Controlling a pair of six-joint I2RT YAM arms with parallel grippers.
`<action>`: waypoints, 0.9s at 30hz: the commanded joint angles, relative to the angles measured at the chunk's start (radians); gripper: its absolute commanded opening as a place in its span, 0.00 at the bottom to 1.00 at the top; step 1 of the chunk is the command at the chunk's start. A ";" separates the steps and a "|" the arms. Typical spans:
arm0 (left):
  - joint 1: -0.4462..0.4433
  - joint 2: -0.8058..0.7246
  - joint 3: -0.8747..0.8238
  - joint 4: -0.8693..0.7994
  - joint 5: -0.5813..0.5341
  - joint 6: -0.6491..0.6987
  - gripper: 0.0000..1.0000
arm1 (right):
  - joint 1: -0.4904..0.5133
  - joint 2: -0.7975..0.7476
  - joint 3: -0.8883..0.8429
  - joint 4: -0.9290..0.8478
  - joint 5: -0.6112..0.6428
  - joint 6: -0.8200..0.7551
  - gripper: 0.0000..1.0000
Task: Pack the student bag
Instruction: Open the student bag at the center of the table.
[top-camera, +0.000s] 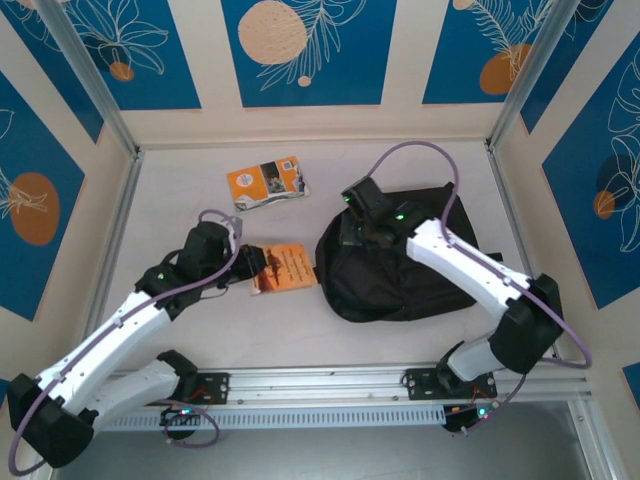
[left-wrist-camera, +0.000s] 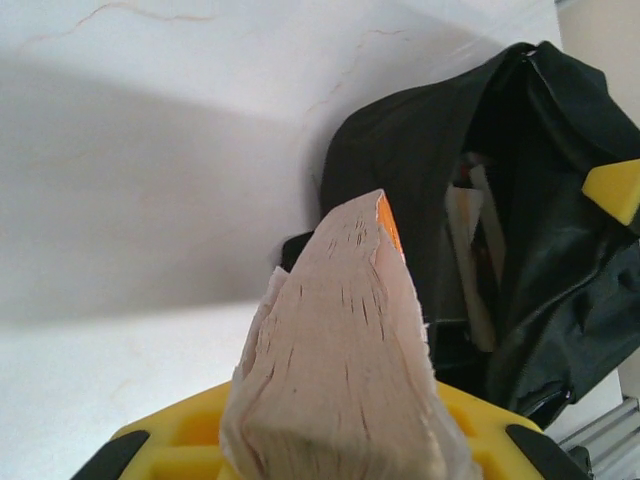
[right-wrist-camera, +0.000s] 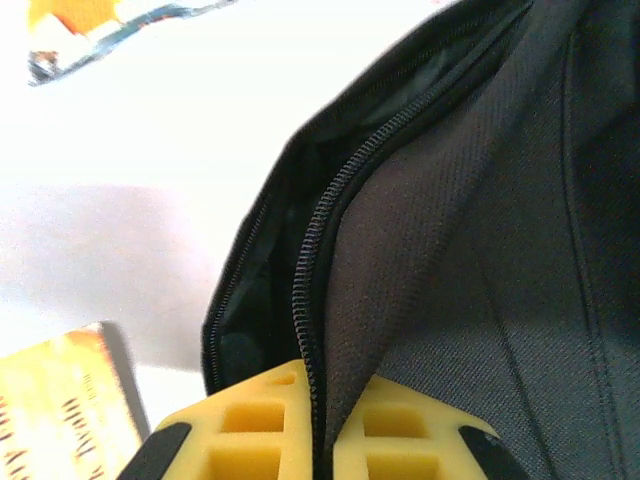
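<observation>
White table (top-camera: 180, 210) between blue-patterned walls (top-camera: 300, 50). Black student bag (top-camera: 400, 285) lies right of centre, mouth open; the right gripper (right-wrist-camera: 320, 400) pinches its zippered rim. At centre left, the left gripper (top-camera: 248, 262) clamps an orange book (top-camera: 285, 268) just beside the bag. A second book (top-camera: 268, 183) lies upper centre.

A pale off-white table (top-camera: 170, 180) with faint veins lies evenly lit, with soft shadows. Cream walls (top-camera: 400, 120) rise on three sides, set with deep blue panels (top-camera: 340, 70) printed with orange discs and white leaf outlines. Silver metal posts (top-camera: 88, 75) stand in the far corners, and a slotted aluminium rail (top-camera: 320, 382) runs along the near edge.
</observation>
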 joint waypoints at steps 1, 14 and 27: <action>-0.003 0.057 0.085 0.116 0.082 0.060 0.00 | -0.058 -0.073 -0.013 0.041 -0.193 -0.056 0.01; -0.149 0.265 0.175 0.424 0.281 0.004 0.00 | -0.141 -0.098 -0.066 0.083 -0.453 -0.013 0.40; -0.156 0.215 0.143 0.459 0.262 -0.008 0.00 | -0.032 -0.133 0.000 -0.088 -0.280 -0.108 0.58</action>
